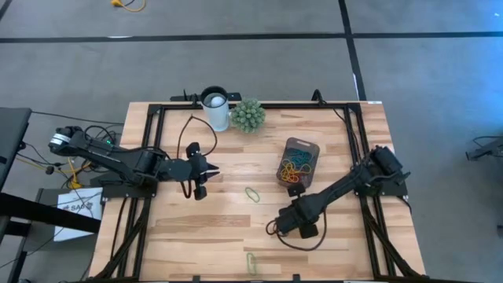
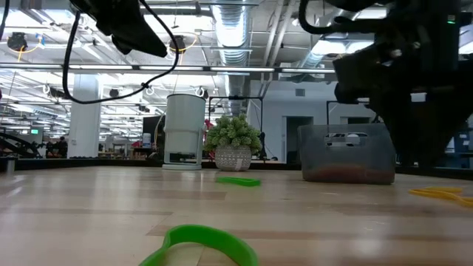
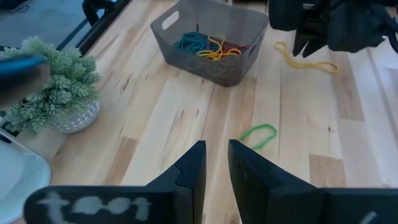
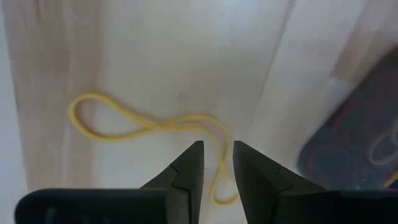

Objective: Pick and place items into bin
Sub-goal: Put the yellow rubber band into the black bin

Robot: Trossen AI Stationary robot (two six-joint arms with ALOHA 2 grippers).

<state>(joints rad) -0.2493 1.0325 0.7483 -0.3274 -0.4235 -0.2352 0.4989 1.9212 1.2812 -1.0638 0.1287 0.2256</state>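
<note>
The bin (image 1: 313, 149) is a grey translucent tub at the table's right middle, with red, yellow, green and blue bands piled inside (image 3: 211, 46). One yellow band (image 4: 149, 127) lies flat on the wood under my right gripper (image 4: 217, 155) and also shows in the low view (image 2: 443, 193). That gripper (image 1: 281, 224) hovers near the bin's near side, narrowly open, with nothing between its fingertips. One green band (image 1: 252, 193) lies mid-table, another (image 1: 251, 263) by the near edge. My left gripper (image 1: 208, 174) waits left of centre, narrowly open (image 3: 216, 158).
A white cup (image 1: 216, 106) and a green spiky plant ball (image 1: 247, 115) stand at the far edge. A black cable (image 1: 189, 130) loops behind my left gripper, and another (image 1: 295, 240) curls beside my right one. Bare wood spreads between the arms.
</note>
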